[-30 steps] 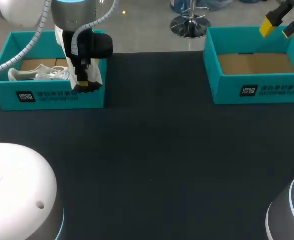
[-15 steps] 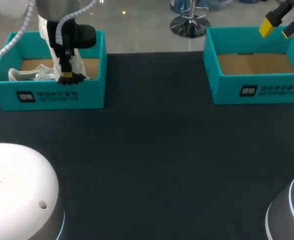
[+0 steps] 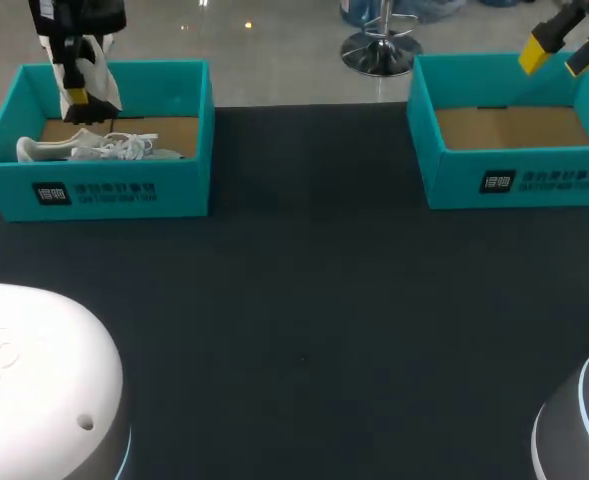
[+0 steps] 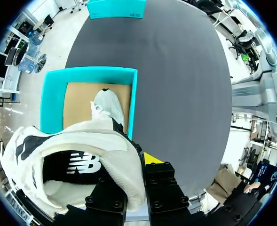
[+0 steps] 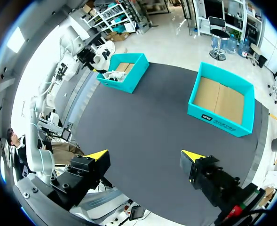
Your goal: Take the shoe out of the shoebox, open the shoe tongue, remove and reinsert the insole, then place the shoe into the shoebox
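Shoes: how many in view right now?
2. One shoe is gripped in the left hand above the left shoebox; a second shoe lies inside that box. None show in the right shoebox.

White shoe (image 4: 105, 141) with black lining, teal shoebox (image 3: 179, 190), black table (image 3: 304, 320), yellow-tipped fingers (image 5: 95, 154).

Probably a robotics lab or test room, though little of the place itself can be judged; a wide dark surface (image 3: 304, 300) carries two matching teal boxes, the left shoebox (image 3: 104, 190) far left and the right shoebox (image 3: 519, 180) far right; the white left arm (image 3: 44, 370) and right arm (image 3: 584, 430) flank the near edge.
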Controlling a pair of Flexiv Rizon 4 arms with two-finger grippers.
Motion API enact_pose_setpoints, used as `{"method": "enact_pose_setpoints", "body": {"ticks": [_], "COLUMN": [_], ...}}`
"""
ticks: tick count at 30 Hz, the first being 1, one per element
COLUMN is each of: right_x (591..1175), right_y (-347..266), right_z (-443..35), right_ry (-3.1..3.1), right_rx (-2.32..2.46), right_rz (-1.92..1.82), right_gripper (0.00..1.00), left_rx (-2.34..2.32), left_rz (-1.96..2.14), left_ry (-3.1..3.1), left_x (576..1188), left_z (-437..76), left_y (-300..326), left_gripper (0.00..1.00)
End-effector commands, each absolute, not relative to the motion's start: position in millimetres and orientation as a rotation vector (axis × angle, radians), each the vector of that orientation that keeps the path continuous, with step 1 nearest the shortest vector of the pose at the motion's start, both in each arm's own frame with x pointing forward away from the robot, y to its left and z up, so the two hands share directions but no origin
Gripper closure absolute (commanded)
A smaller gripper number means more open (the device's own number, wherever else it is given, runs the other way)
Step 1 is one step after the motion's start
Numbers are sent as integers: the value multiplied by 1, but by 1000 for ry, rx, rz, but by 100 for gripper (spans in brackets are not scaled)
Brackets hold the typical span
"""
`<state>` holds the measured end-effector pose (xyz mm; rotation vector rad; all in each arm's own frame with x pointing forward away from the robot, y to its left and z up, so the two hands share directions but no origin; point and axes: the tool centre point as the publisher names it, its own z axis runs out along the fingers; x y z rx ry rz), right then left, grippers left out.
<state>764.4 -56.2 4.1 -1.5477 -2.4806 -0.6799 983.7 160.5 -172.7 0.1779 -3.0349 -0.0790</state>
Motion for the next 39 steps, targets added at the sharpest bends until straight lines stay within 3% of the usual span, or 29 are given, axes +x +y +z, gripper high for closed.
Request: {"method": "enact_pose_setpoints", "body": {"ticks": [1, 18, 39], "right_x": [766, 766, 766], "right_y": [-56, -56, -56], "right_z": [5, 5, 5], "right_ry": [-2480, -2480, -2480], "right_rx": [-1549, -1549, -1549], "right_rz": [-673, -673, -673], "right_gripper": [0, 0, 0], "left_rx": [180, 293, 174], "left_rz": [-52, -13, -39], "left_ry": [-2957, -2923, -2925], "left_x": [1008, 1062, 1061], "left_z": [-181, -199, -201], "left_y": [178, 226, 224], "left_gripper": [100, 100, 100]}}
